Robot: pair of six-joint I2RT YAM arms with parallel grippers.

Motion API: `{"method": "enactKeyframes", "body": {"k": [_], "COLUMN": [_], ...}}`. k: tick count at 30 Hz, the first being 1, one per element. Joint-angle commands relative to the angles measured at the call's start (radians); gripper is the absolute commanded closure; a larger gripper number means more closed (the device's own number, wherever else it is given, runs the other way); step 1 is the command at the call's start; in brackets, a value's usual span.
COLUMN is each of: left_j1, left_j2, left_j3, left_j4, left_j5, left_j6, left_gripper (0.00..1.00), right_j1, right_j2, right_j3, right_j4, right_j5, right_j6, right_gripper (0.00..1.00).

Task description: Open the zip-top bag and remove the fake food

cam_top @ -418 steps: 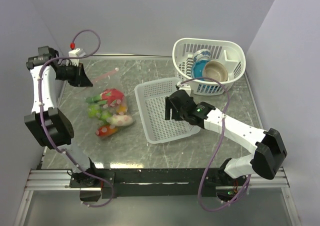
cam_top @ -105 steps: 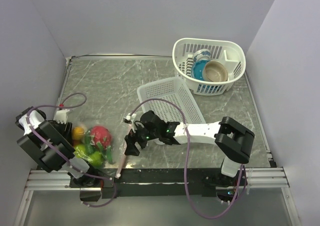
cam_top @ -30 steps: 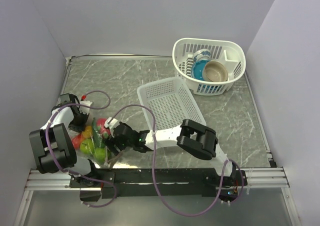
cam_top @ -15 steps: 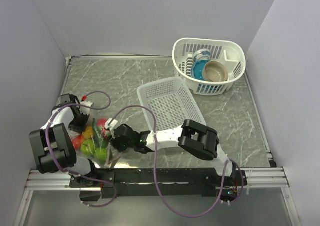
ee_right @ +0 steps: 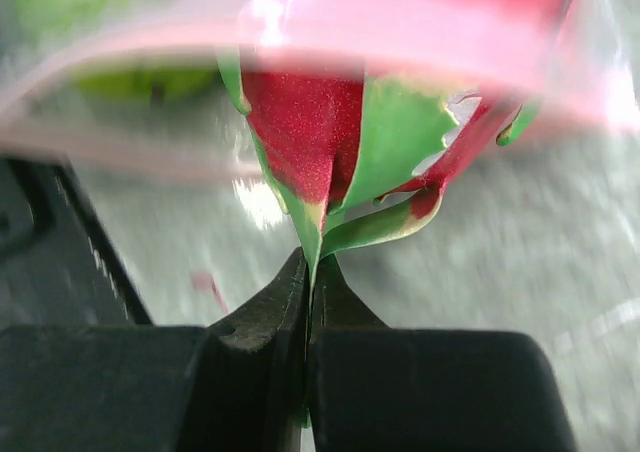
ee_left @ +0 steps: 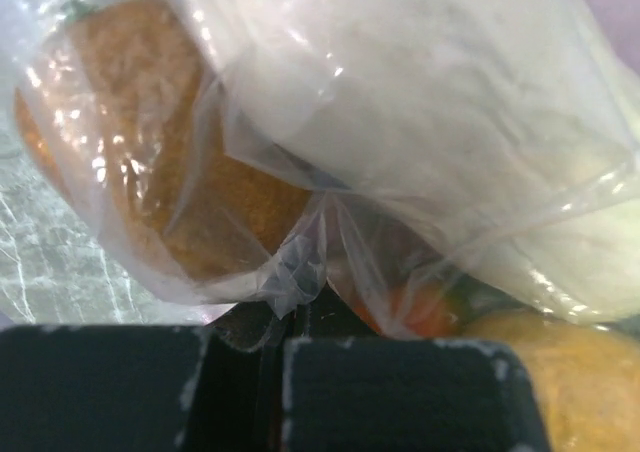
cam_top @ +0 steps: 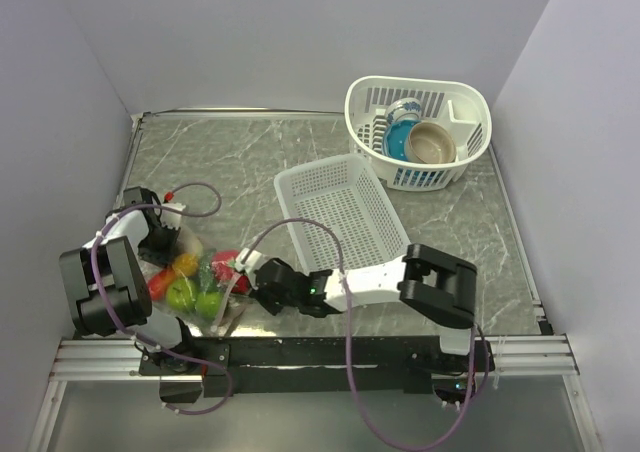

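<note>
The zip-top bag lies near the table's front left corner with the fake food in it: an orange piece, green pieces and a red-pink fruit. My left gripper is at the bag's far-left end, and in the left wrist view the left gripper is shut on a fold of clear bag film, an orange piece behind it. My right gripper is at the bag's right side. Up close, the right gripper is shut on a green leaf of the red-pink fruit, under the blurred pinkish zip strip.
A flat white perforated basket lies tilted at the table's middle, right behind my right forearm. A taller white basket at the back right holds a tan bowl and a blue cup. The table's front edge runs just below the bag.
My right gripper has gone from open to shut on the fruit's leaf and shifted right, its elbow swinging right. The red-pink fruit moved slightly right with it. The left gripper stayed shut.
</note>
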Motion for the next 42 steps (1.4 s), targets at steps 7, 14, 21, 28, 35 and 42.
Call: {"method": "enactKeyframes", "body": {"k": [7, 14, 21, 28, 35, 42], "left_j1": [-0.006, -0.004, -0.006, -0.049, -0.055, -0.055], "left_j2": [0.027, 0.028, -0.010, -0.063, -0.048, -0.031], "left_j3": [0.071, 0.052, 0.138, 0.241, 0.173, 0.152], "left_j4": [0.029, 0.039, -0.089, -0.192, -0.135, -0.095], "left_j5": [0.034, 0.036, 0.149, 0.205, 0.179, 0.148], "left_j6": [-0.052, -0.054, -0.078, -0.126, -0.127, -0.123], "left_gripper": [0.99, 0.99, 0.99, 0.99, 0.99, 0.99], "right_j1": [0.006, 0.006, -0.207, -0.447, -0.447, -0.349], "right_j2": [-0.319, -0.622, -0.724, -0.657, -0.581, -0.626], "right_j3": [-0.155, -0.249, -0.272, -0.288, -0.222, -0.148], "right_j4": [-0.101, -0.146, -0.145, -0.145, -0.185, -0.258], "right_j5": [0.006, 0.111, 0.276, 0.234, 0.240, 0.310], "right_j6": [-0.006, -0.021, 0.057, 0.138, 0.108, 0.065], "right_gripper": [1.00, 1.00, 1.00, 1.00, 0.31, 0.00]}}
